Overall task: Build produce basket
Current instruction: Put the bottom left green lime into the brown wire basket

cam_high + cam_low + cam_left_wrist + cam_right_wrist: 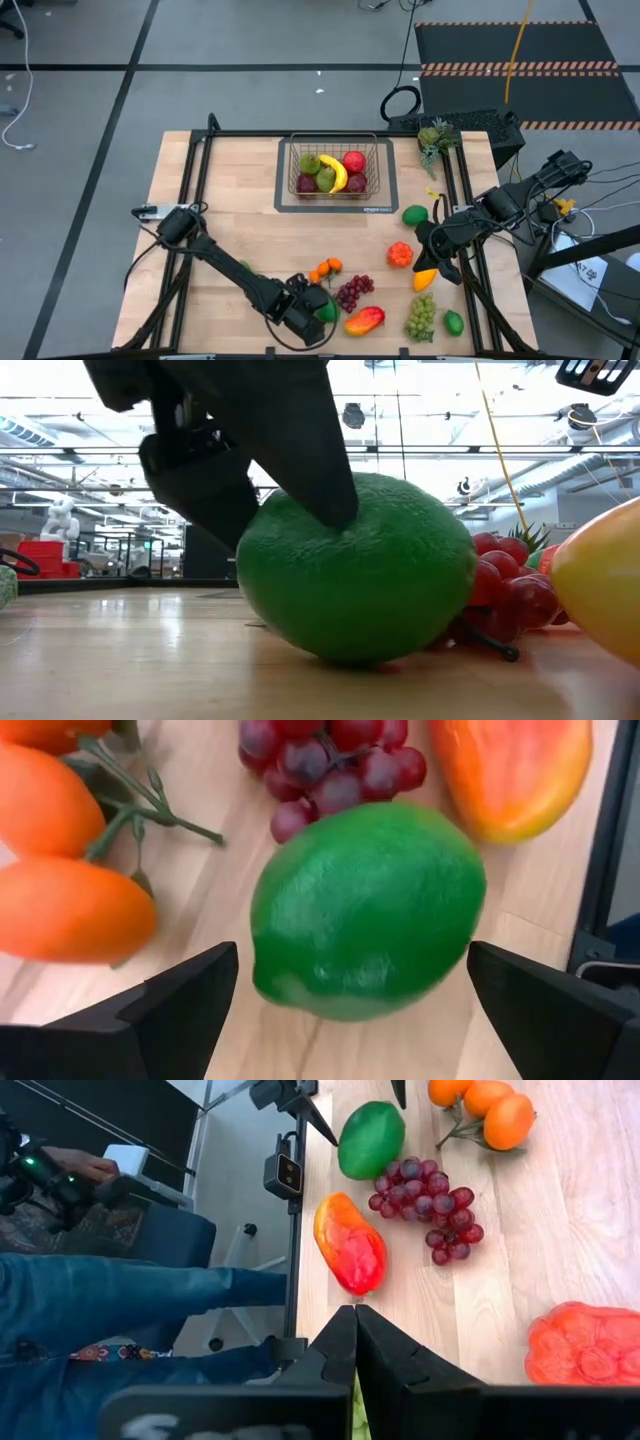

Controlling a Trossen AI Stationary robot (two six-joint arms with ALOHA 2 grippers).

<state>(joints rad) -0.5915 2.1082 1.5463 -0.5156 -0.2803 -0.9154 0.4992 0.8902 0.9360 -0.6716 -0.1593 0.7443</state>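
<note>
Left hand around the lime, not yet clenched

Our left hand (345,1005) stands released astride the lime (368,908) at the bench's near edge; the round lime may roll away. The basket (333,168) is well apart; right hand (355,1342) clenched, empty.

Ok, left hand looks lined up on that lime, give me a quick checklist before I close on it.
1. Left hand open: ok, fingers stand wide.
2. Lime between the fingers: ok, one finger on each side in the left wrist view.
3. Neighbours clear of the closing path: ok, purple grapes, mango and the small oranges lie beyond the fingers.
4. Finger contact with the lime: cannot tell.
5. Basket has room: ok, part of its floor is bare.
6. Right hand out of the way: ok, shut, over the table's right side.
</note>
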